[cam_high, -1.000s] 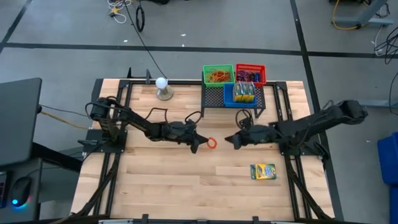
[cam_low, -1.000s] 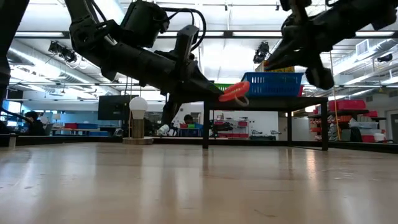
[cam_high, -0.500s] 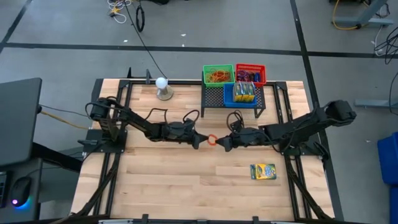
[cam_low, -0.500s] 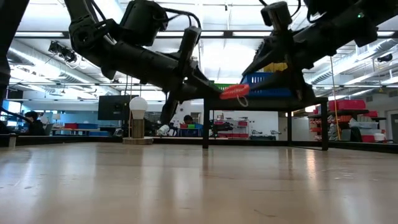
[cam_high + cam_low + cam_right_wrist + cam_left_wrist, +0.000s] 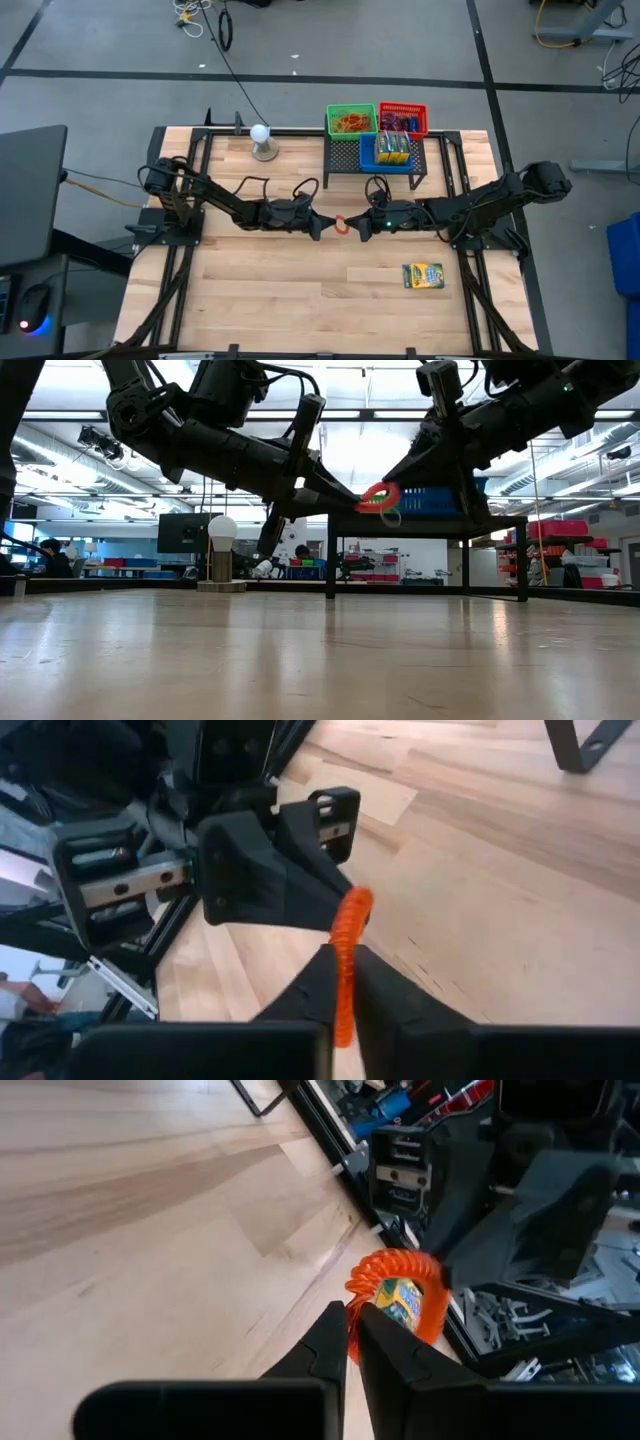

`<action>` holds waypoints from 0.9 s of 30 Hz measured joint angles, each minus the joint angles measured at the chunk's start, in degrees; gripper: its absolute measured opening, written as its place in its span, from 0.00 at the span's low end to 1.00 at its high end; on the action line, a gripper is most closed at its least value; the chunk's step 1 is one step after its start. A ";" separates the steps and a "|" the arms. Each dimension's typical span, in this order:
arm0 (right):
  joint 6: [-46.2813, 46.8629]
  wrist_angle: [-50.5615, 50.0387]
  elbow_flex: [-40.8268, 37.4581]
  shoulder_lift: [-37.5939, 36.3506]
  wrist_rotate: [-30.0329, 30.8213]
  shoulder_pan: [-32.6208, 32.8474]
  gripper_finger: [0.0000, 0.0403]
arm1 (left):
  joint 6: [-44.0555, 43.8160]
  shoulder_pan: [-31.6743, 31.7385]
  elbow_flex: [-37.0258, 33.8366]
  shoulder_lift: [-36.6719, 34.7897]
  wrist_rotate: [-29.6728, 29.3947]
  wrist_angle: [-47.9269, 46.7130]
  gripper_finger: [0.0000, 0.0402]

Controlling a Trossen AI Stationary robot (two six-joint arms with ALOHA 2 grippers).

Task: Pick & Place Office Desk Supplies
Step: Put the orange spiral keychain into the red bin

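Orange coiled loop [image 5: 340, 224], ribbed and ring-shaped, pinched above mid-tabletop by left gripper [image 5: 326, 226] and right gripper [image 5: 354, 226], both clamped on it

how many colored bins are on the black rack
3: a green bin at the rack's back left, a red bin at its back right, a blue bin in front. More may be hidden.
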 joint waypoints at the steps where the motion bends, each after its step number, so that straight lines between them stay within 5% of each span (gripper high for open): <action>1: -0.36 -0.01 0.00 -0.05 -0.15 0.00 0.06 | 0.03 0.05 0.18 0.00 -0.11 -0.06 0.06; 13: -5.15 -1.57 -0.02 -4.05 -0.14 -0.60 0.02 | 3.76 1.95 1.36 0.00 0.20 4.37 0.15; 18: -2.58 -3.55 -0.01 -4.65 -0.39 -1.90 0.12 | 3.81 2.03 1.36 0.00 -0.02 4.47 0.03; 27: 0.01 -3.43 -0.02 -3.74 -4.79 -4.04 0.37 | 4.40 2.39 1.36 0.00 -0.34 4.77 0.01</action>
